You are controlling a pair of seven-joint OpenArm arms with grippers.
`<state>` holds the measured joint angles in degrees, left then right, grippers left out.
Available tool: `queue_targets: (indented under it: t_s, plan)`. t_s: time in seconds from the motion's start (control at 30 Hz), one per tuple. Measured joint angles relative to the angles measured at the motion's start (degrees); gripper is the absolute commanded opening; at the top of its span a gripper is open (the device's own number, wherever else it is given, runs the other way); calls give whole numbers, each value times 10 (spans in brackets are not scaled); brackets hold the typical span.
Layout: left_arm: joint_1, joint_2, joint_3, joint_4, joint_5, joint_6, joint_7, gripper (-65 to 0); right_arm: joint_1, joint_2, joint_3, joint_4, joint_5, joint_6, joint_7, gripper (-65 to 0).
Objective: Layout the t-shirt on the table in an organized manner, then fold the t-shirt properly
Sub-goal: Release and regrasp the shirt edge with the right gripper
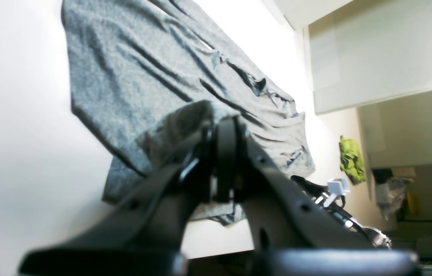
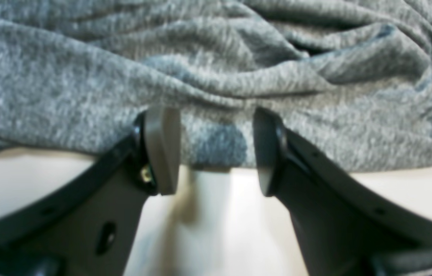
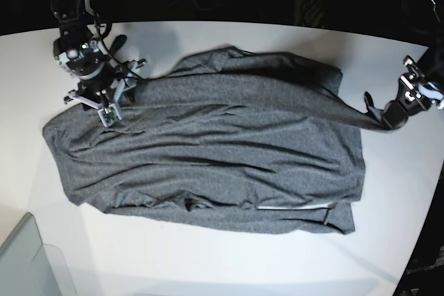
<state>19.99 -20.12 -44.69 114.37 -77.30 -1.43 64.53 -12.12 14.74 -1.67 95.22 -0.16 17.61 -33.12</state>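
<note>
Fingers of the right gripper (image 2: 216,153) fill the right wrist view: spread wide, one pad (image 2: 162,149) on either side of a fold at the t-shirt's edge, gripping nothing.

T-shirt (image 3: 208,164): heather dark-grey knit, wrinkled, spread mostly flat across the middle of the table (image 3: 229,261), long axis running left to right in the base view. One corner is drawn out into a taut point toward the base view's right.

Left gripper (image 3: 388,117): at that drawn-out corner, fingers closed tight on the t-shirt's cloth; in the left wrist view a bunch of grey fabric sits pinched at the fingertips (image 1: 221,126).

Right gripper, base view: over the t-shirt's upper left edge, near the table's far side.

Table: white, smooth, curved edge; extends well past the t-shirt on all sides.

Translucent grey bin (image 3: 28,261): corner only, at the base view's lower left, well apart from the t-shirt.

Green cloth-like item (image 1: 352,159): off the table, beyond the t-shirt in the left wrist view; identity unclear.
</note>
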Motion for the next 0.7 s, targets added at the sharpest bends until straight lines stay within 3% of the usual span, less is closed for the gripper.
queue_targets:
  t_s: [0.53, 0.7]
  plan:
    - [0, 1, 0, 0, 3, 2, 0, -649, 26, -2, -1, -46, 4, 0, 14, -347]
    - [0, 1, 0, 0, 3, 2, 0, -649, 29, -10, -1, -47, 3, 0, 15, -443]
